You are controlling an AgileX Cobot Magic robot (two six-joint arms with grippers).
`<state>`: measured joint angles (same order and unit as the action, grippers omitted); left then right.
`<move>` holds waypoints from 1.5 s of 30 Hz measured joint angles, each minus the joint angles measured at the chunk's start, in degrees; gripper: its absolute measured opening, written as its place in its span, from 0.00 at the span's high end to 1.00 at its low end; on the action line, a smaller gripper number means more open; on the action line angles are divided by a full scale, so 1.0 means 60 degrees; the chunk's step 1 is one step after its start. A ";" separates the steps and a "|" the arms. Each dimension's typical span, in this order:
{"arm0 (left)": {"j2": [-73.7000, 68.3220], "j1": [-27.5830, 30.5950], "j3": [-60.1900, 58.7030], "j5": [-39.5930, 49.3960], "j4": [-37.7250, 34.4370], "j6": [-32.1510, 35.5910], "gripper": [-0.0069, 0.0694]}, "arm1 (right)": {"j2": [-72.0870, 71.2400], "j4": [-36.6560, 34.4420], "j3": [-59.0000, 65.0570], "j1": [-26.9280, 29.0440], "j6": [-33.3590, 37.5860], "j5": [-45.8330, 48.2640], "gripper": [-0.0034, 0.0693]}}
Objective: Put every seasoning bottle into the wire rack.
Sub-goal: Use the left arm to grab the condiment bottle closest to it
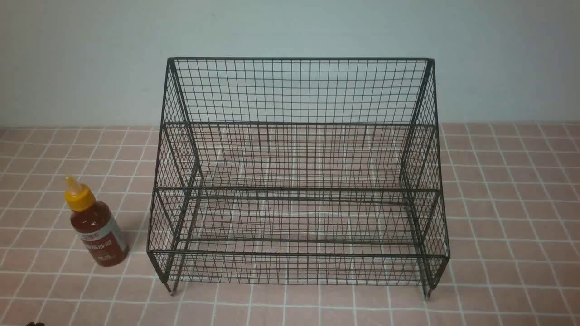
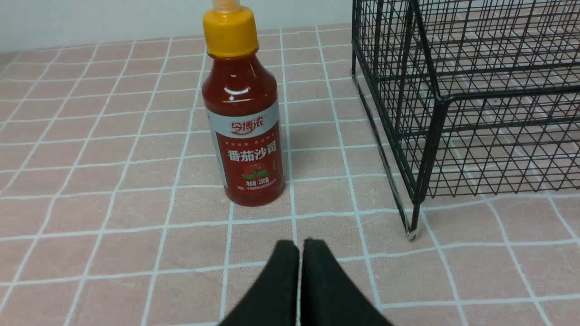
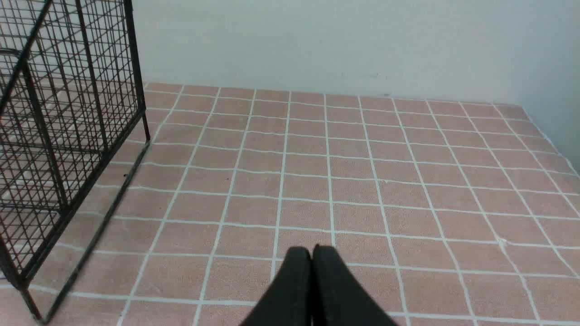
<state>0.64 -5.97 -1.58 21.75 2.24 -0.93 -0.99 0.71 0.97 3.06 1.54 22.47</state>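
The seasoning bottle, clear plastic with red sauce, a yellow nozzle cap and a white-and-red label, stands upright on the pink checked cloth just left of the wire rack. The black stepped rack holds nothing. In the left wrist view the bottle stands ahead of my left gripper, which is shut and empty, apart from it; the rack's corner leg is beside it. My right gripper is shut and empty over bare cloth, with the rack's side off to one side. Neither gripper shows in the front view.
The pink checked cloth covers the table to the pale wall behind. The wall corner and the cloth's edge show in the right wrist view.
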 joint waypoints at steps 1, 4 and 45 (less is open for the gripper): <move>0.0000 0.0000 0.0000 0.0000 0.0000 0.0000 0.92 | 0.0000 0.0000 0.0000 0.0000 0.0000 0.0000 0.97; 0.0000 0.0000 0.0000 0.0000 0.0000 0.0000 0.92 | 0.0000 0.0000 0.0000 0.0000 0.0000 0.0000 0.97; 0.0000 0.0000 0.0037 -0.7206 -0.2666 -0.1750 0.92 | 0.0000 0.0000 0.0000 0.0000 0.0220 0.0000 0.97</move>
<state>0.64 -5.97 -1.36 -21.49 -13.76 -11.43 -0.99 0.71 0.97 3.06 2.86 22.47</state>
